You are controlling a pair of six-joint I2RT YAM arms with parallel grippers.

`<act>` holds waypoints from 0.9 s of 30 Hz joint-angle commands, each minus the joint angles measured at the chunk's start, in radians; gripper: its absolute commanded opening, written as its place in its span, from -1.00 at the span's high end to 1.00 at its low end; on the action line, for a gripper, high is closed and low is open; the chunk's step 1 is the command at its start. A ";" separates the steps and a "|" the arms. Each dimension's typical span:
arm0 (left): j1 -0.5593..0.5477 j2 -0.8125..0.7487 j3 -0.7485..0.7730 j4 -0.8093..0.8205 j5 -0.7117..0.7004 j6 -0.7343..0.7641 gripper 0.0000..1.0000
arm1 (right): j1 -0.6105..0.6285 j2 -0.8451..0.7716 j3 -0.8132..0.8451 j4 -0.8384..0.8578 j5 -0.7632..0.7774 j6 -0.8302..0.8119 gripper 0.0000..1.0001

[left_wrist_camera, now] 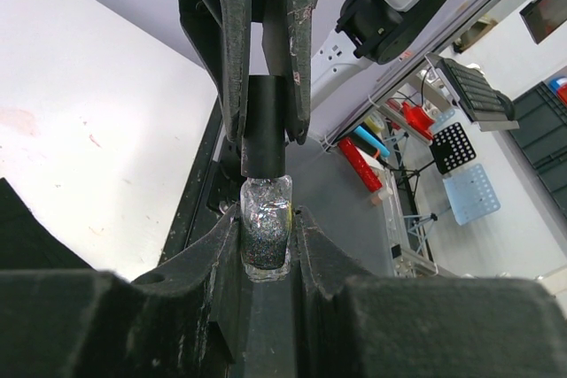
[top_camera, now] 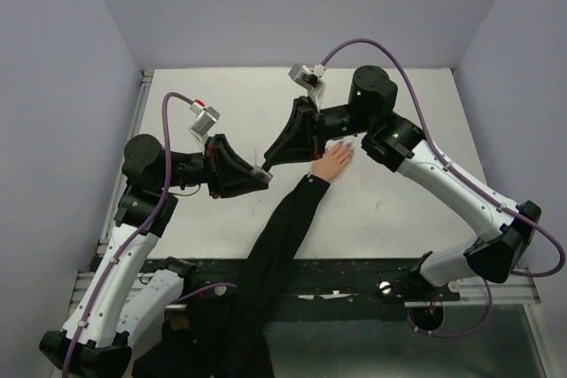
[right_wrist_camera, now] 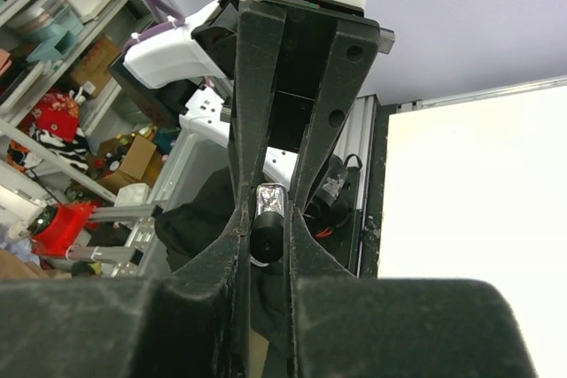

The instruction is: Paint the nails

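Observation:
The pale peach fake hand (top_camera: 333, 160) lies palm down on the white table (top_camera: 399, 210), its greyish-purple nails (top_camera: 349, 150) pointing to the far right and its black sleeve (top_camera: 282, 245) running to the near edge. My two grippers meet tip to tip, left of the hand and above the table. My left gripper (top_camera: 265, 180) (left_wrist_camera: 266, 238) is shut on a small glass bottle of glittery polish (left_wrist_camera: 266, 223). My right gripper (top_camera: 269, 164) (right_wrist_camera: 268, 235) is closing on the bottle's black cap (left_wrist_camera: 264, 137) (right_wrist_camera: 268, 236), which sits on the bottle.
The right arm (top_camera: 443, 174) arches over the table's right half, close beside the fake hand. A black rail (top_camera: 354, 276) runs along the table's near edge, and the sleeve hangs over it. Purple walls close in the far side and both flanks.

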 commanded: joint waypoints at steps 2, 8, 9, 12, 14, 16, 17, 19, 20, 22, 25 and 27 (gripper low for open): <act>0.015 -0.005 0.003 0.002 -0.034 0.027 1.00 | 0.004 -0.010 -0.005 -0.044 0.004 -0.006 0.96; 0.016 -0.005 0.069 -0.233 -0.167 0.248 1.00 | 0.003 0.018 0.038 -0.122 0.099 0.000 0.99; 0.016 -0.006 0.088 -0.296 -0.211 0.308 1.00 | 0.004 0.027 0.046 -0.146 0.130 0.004 0.99; 0.015 -0.023 0.111 -0.383 -0.374 0.421 1.00 | 0.003 0.058 0.063 -0.194 0.199 0.035 0.99; 0.016 -0.034 0.114 -0.404 -0.458 0.468 1.00 | 0.006 0.079 0.058 -0.194 0.217 0.072 0.98; 0.013 -0.039 0.114 -0.419 -0.533 0.520 1.00 | 0.004 0.099 0.055 -0.194 0.239 0.105 0.99; 0.010 -0.039 0.115 -0.429 -0.576 0.549 1.00 | 0.004 0.114 0.053 -0.196 0.254 0.119 0.99; -0.004 -0.036 0.117 -0.446 -0.668 0.604 1.00 | 0.004 0.142 0.055 -0.203 0.291 0.151 0.99; -0.016 -0.037 0.117 -0.453 -0.722 0.636 1.00 | 0.004 0.156 0.053 -0.206 0.306 0.167 0.99; -0.063 -0.030 0.125 -0.472 -0.849 0.698 1.00 | 0.004 0.186 0.049 -0.205 0.334 0.211 0.99; -0.198 -0.010 0.126 -0.475 -1.087 0.800 1.00 | 0.006 0.231 0.024 -0.164 0.352 0.299 0.99; -0.267 0.018 0.131 -0.473 -1.211 0.843 1.00 | 0.004 0.257 0.003 -0.130 0.365 0.364 0.99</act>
